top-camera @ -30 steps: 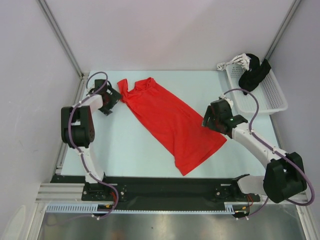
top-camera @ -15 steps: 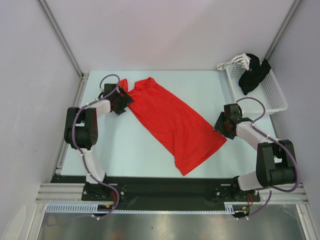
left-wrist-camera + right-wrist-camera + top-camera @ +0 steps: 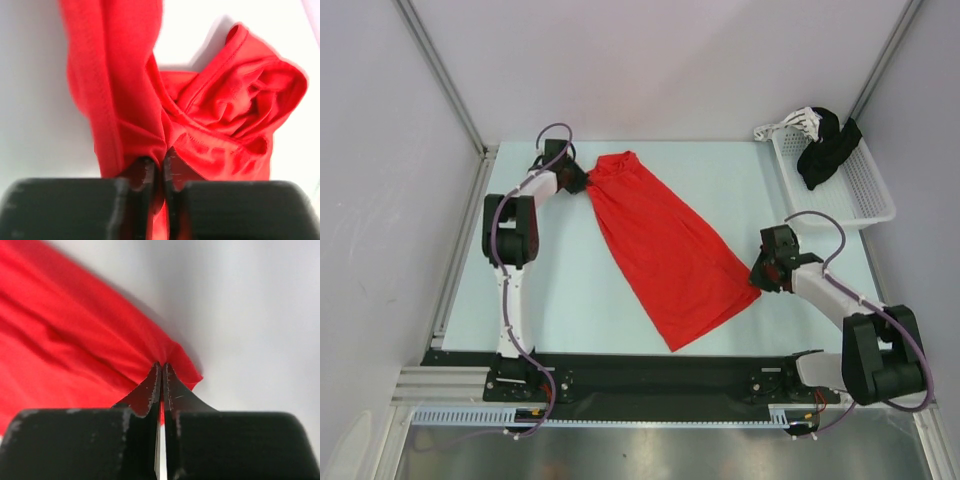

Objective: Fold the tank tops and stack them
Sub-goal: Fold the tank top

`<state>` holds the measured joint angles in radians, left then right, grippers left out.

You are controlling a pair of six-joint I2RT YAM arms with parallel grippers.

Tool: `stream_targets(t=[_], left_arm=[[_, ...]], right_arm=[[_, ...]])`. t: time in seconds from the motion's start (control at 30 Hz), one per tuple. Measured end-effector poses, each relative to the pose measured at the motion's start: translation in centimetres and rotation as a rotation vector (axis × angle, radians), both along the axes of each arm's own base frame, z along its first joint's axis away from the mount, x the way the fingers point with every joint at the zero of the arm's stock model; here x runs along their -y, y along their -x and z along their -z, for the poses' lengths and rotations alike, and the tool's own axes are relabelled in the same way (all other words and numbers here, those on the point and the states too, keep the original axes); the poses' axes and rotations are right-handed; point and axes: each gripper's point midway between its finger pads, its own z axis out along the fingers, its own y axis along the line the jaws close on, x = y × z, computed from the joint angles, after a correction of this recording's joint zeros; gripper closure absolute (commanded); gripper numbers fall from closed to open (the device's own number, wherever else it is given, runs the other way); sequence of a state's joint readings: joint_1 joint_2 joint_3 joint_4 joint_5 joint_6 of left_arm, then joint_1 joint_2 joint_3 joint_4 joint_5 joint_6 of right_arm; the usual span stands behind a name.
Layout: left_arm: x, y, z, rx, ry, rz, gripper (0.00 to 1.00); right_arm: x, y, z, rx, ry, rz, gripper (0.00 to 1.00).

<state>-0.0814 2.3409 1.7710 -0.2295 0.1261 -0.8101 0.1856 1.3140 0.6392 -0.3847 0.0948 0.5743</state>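
A bright red tank top point(image 3: 665, 245) lies stretched diagonally across the pale table, neck end at the back left, hem at the front right. My left gripper point(image 3: 576, 181) is shut on the bunched shoulder fabric at the top left; in the left wrist view the red tank top point(image 3: 210, 115) is pinched between the fingers point(image 3: 146, 172). My right gripper point(image 3: 761, 277) is shut on the hem corner at the right. The right wrist view shows the red tank top point(image 3: 75, 340) gathered into folds at the closed fingertips point(image 3: 155, 382).
A white mesh basket point(image 3: 865, 195) stands at the back right, holding a black garment point(image 3: 828, 145) and a white-and-dark one point(image 3: 800, 122). Grey walls and a metal frame enclose the table on three sides.
Both grippers have closed on the red tank top, left at the shoulder and right at the hem corner. The left arm moved toward the back, and the cloth is now drawn narrower.
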Motion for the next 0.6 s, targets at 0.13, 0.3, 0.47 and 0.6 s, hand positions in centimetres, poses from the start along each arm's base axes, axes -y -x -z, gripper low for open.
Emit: stream_targets(t=[0.13,0.3,0.47,0.6], left_arm=[[1.7,-3.1,-0.1,0.024,0.015,0.028,1.0],[5.4,-6.8,-0.7,0.096,0.072,0.068,0.98],[10.0,-7.1,-0.9,0.129,0.137,0.126,0.36],[12.0,-6.5,-2.6,0.157,0.152,0.175,0.07]], right_arm=[[-2.8,1.8,-1.3,0.016,-0.024,-0.081,1.0],[-7.8,6.5,-0.8,-0.029,-0.084,-0.237,1.0],[-12.7,11.6,-0.5,-0.105,-0.159,-0.391,0.84],[-13.9,13.4,-0.5,-0.142,-0.182,-0.427,0.5]])
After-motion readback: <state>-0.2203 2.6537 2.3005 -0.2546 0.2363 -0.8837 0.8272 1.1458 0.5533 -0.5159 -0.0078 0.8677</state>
